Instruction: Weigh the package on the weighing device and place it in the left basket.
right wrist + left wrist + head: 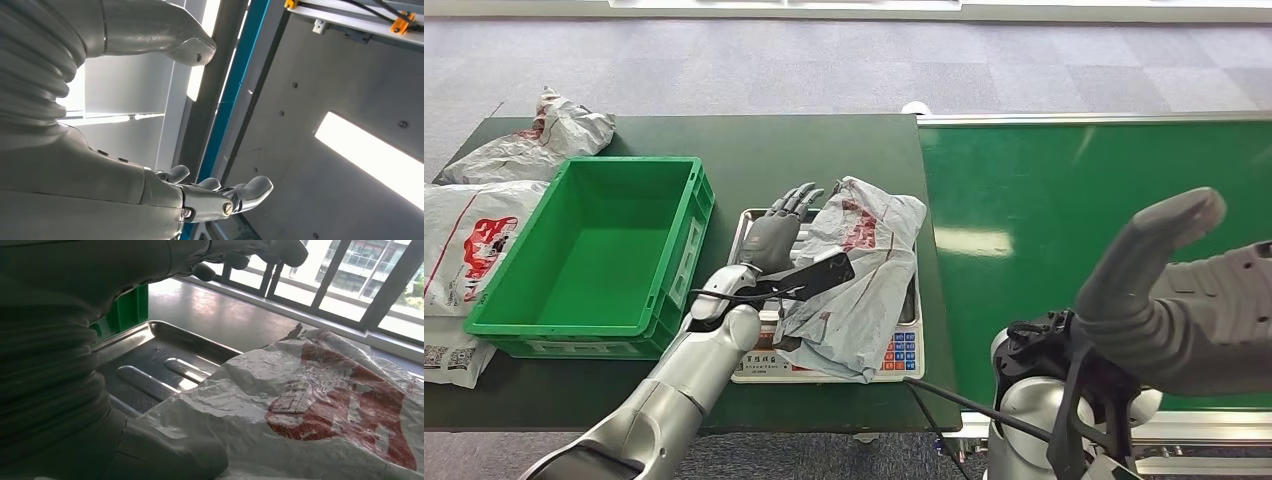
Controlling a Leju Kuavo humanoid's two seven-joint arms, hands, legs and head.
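A crumpled white plastic package [854, 275] with red print lies on the steel pan of the weighing scale [746, 225], draped over its right side. The left wrist view has the package [320, 410] on the bare pan [150, 370]. My left hand [776, 232] hovers over the pan's left part beside the package, fingers spread, holding nothing. To the left of the scale stands the green basket [594, 250], with nothing in it. My right hand [1169, 290] is raised close to the camera at the right, palm up, fingers apart and holding nothing [210, 195].
Several other white packages [484, 210] lie left of and behind the basket on the dark green table [824, 150]. A green conveyor belt [1074, 200] runs on the right. The scale's keypad [902, 352] faces the table's front edge.
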